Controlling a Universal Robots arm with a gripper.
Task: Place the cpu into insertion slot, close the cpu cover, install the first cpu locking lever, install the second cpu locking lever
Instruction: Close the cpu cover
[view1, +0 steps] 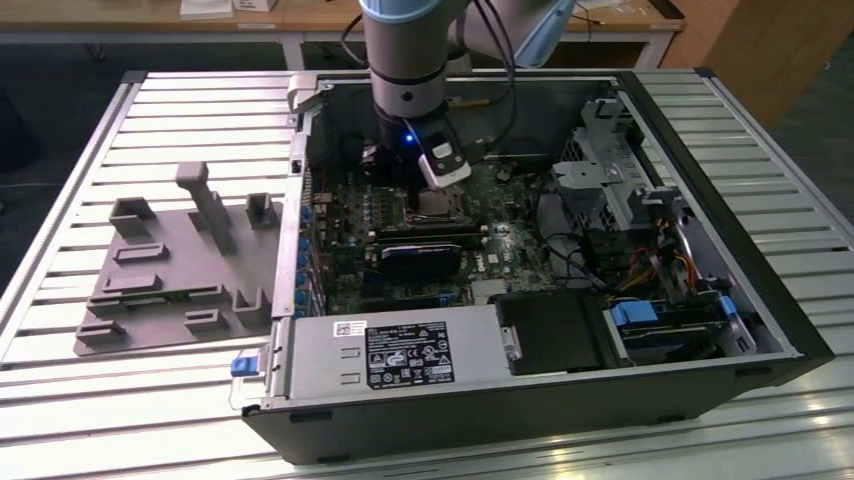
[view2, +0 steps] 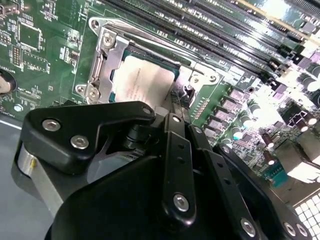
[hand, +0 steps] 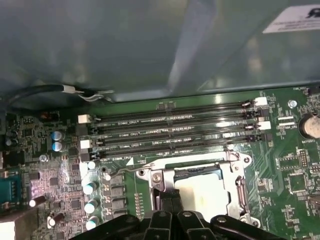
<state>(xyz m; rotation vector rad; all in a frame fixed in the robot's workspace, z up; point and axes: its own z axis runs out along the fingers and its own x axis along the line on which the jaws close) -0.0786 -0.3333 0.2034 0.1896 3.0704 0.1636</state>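
Motherboard (hand: 295, 165) is green with fine pale traces; cpu (view2: 145, 82) dull silver-grey top, cpu cover (view2: 107, 55) shiny silver frame. Memory slots (hand: 175, 130) black (white end clips). Gripper (hand: 169, 200) matte black. Table (view1: 134, 110) silver-grey, ribbed stripes. Fixture tray (view1: 160, 280) plain grey. Computer case (view1: 534, 420) black.

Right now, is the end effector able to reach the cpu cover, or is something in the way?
Probably yes: the end effector is right at the edge of the cpu cover, and nothing stands between them.
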